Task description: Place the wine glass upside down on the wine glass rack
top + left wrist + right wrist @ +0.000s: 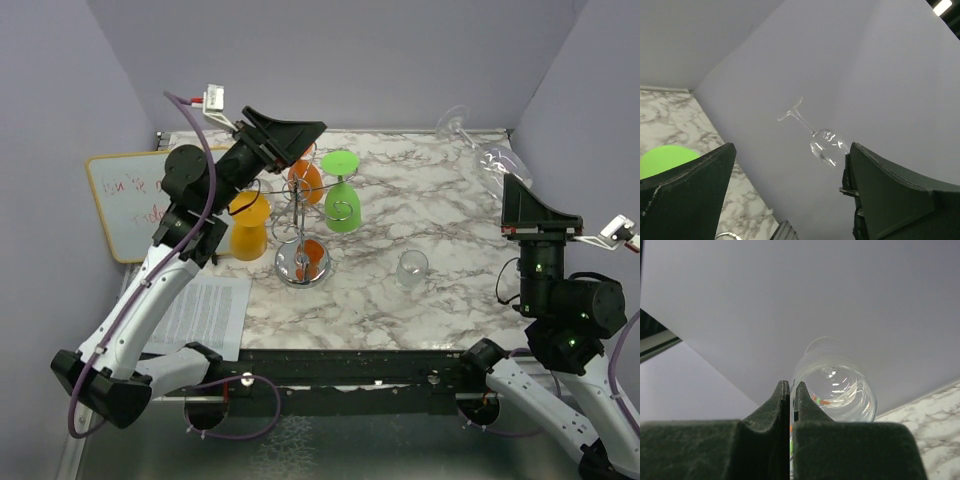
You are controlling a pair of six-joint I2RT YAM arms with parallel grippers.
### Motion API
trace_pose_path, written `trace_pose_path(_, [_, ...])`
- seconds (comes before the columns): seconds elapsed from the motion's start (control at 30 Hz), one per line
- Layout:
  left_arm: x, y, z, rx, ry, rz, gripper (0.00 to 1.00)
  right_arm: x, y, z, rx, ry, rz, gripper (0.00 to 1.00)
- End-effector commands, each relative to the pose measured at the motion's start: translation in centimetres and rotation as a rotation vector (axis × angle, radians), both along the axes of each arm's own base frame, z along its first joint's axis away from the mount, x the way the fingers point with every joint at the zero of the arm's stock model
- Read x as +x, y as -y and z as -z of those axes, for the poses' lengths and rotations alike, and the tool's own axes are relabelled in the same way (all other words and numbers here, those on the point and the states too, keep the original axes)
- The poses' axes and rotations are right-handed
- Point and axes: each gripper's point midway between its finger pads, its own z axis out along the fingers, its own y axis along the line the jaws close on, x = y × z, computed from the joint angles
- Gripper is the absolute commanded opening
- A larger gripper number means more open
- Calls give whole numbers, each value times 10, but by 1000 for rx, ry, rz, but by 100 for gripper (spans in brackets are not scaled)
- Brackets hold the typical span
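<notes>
Four stemmed glasses, one tumbler (pixel 411 268), one rack. The clear wine glass (pixel 492 156) is pinched by its rim in the right gripper (pixel 790 395), jaws pressed on the thin wall, foot pointing away beyond the fingertips; that forearm reaches forward, tilted somewhat upward. A green glass (pixel 342 205), an orange glass (pixel 305 180) and a yellow glass (pixel 248 225) cluster around the wine glass rack (pixel 290 270), just below the raised left gripper (pixel 792 150), whose jaws are wide apart.

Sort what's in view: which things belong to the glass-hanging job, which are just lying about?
Job: clear wine glass, rim pinched in the right hand; wire rack; left hand, open by the rack top.
Lying about: tumbler; whiteboard; printed sheet; green glass, orange glass and yellow glass at the rack.
</notes>
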Motion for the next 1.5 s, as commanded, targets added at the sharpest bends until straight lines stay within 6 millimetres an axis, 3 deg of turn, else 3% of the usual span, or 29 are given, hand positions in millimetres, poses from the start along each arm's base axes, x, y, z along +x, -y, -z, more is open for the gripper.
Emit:
trace_pose_path(0.0, [-13,38,-41,-67,73,77,95,-25,-4,-34,135,177,-120,1])
trace_pose_path(0.17, [-16,83,-49,-81,61,153,94,-33,-9,-39,162,223,-177,1])
trace_pose_path(0.4, [-28,139,-44,-140,45,292,95,-45,-14,-47,181,290,-244,1])
trace_pose_path(0.53, [-26,154,-42,-188,39,287,99,-45,-19,-47,188,303,-266,1])
trace_pose_path(0.7, [-10,159,-41,-265,0,201,99,-45,-23,-47,180,331,-280,1])
trace_pose_path(0.9, [-4,179,-49,-307,7,230,98,-44,-27,-45,173,334,-292,1])
trace_pose_path(1.1, [7,191,-48,-373,-59,235,85,-42,-30,-43,167,322,-298,1])
trace_pose_path(1.3, [15,194,-47,-431,-109,221,58,-34,-36,-35,145,296,-296,1])
trace_pose_path(1.47, [18,190,-46,-459,-134,204,47,-28,-40,-26,131,276,-295,1])
